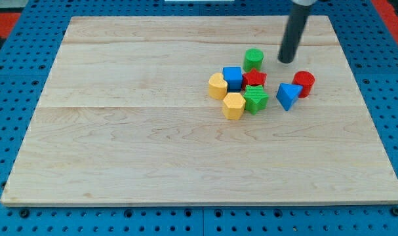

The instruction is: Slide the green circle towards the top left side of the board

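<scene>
The green circle (254, 59) is a short green cylinder standing right of the board's middle, near the view's top. My tip (287, 61) is just to its right, a small gap apart, not touching it. Below the green circle lies a tight cluster: a red star block (255, 79), a blue cube (233, 78), a yellow block (217, 86), a second yellow block (233, 105) and a green star block (255, 99).
A blue triangular block (288, 96) and a red cylinder (304, 84) sit right of the cluster, below my tip. The wooden board (120, 131) lies on a blue pegboard surface with red edging at the top corners.
</scene>
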Controlling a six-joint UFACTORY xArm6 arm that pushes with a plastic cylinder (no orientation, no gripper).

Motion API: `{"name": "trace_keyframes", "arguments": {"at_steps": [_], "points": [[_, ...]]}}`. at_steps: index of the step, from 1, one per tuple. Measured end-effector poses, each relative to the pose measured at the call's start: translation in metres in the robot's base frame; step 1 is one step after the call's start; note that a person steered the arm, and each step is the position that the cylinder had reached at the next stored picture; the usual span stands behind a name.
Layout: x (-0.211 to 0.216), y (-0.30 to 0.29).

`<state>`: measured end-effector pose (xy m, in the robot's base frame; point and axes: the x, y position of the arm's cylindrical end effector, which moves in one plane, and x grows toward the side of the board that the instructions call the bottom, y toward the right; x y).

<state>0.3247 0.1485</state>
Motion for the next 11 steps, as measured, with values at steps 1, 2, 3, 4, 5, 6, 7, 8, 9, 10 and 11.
{"name": "trace_keyframes", "arguments": {"at_steps": [1,2,3,4,5,6,7,8,9,10,11], "points": [[0.0,-0.045],[0.0,-0.094],[0.023,-0.096],[0.035,-0.108],[0.032,-0.167],[0.005,-0.213],[-0.02,-0.27],[-0.01,-0.296],[0.011,-0.31],[-0.011,-0.335],[-0.047,-0.335]]}}
